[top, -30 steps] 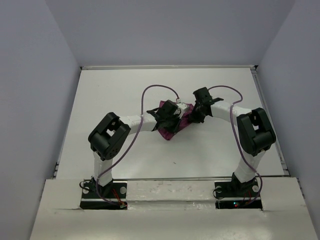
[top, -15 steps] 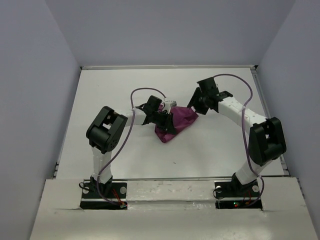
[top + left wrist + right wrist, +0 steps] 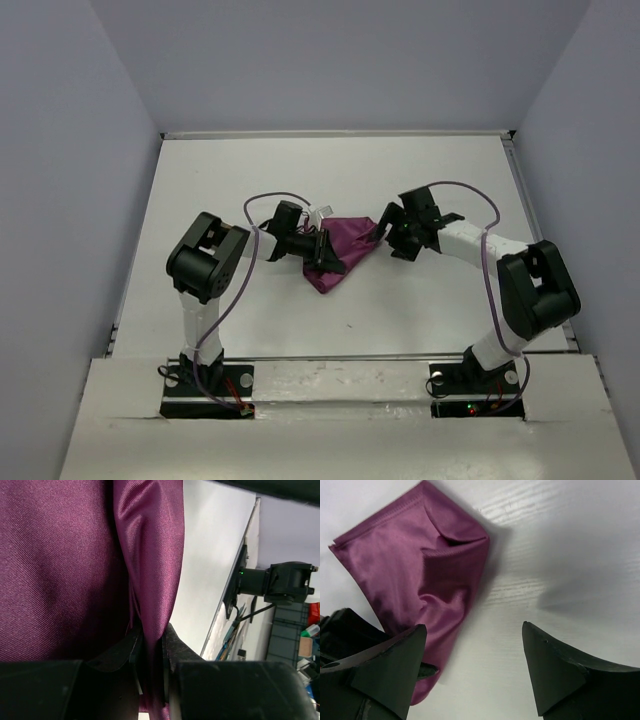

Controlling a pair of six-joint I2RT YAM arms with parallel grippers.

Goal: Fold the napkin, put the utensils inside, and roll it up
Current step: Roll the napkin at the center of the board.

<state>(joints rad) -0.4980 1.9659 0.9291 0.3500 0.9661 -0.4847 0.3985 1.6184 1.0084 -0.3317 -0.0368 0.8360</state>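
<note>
The plum-purple napkin (image 3: 343,252) lies crumpled in a rough triangle on the white table (image 3: 250,170), between my two grippers. My left gripper (image 3: 316,246) is at its left side, shut on a raised fold of the napkin (image 3: 150,555); the cloth runs down between the two black fingers (image 3: 175,642). My right gripper (image 3: 386,236) hovers at the napkin's right corner, open, with the napkin's edge and bare table between its fingertips (image 3: 474,626). The napkin (image 3: 420,565) lies mostly left of that gap. The utensils are out of view.
Purple cables (image 3: 470,190) loop over the left arm (image 3: 262,200) and the right arm. A small dark speck (image 3: 350,323) lies on the table in front of the napkin. Grey walls close in the table on three sides. The right arm's base (image 3: 280,582) shows at the table's edge.
My right gripper has opened and let go of the napkin, swinging away and back to its right corner. The left gripper has drawn the cloth leftward, and the bunch has spread flatter.
</note>
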